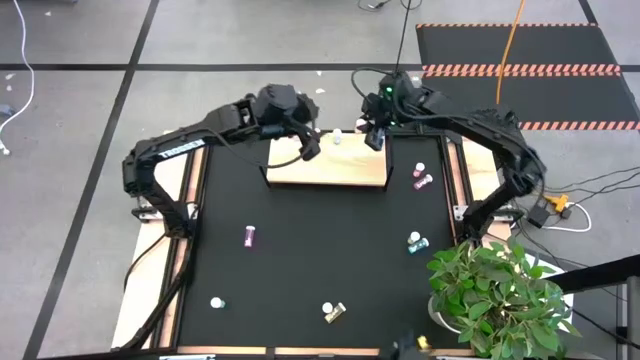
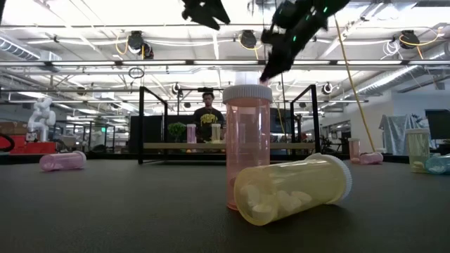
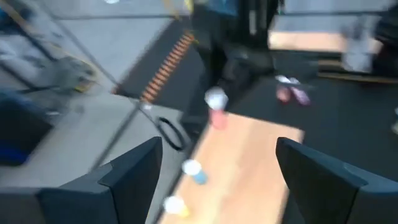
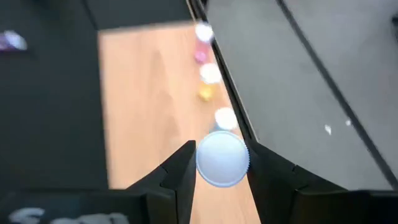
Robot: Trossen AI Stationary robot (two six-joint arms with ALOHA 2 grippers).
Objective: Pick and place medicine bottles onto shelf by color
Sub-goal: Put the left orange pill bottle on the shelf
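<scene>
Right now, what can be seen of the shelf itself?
The shelf is a flat rectangular board of pale wood, lying level at the far middle of the black table. The low view shows thin black metal uprights at each end. Small white-capped bottles stand in a row along its far edge. The right gripper holds one more bottle over that edge; the open left gripper is above the board.

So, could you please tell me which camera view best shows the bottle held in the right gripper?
The right wrist view: the bottle's white cap sits large between the right gripper's fingers, over the shelf. The high view shows only the gripper and the bottle's small cap at the shelf's far edge. The low view catches the arm overhead, and the left wrist view is blurred.
</scene>
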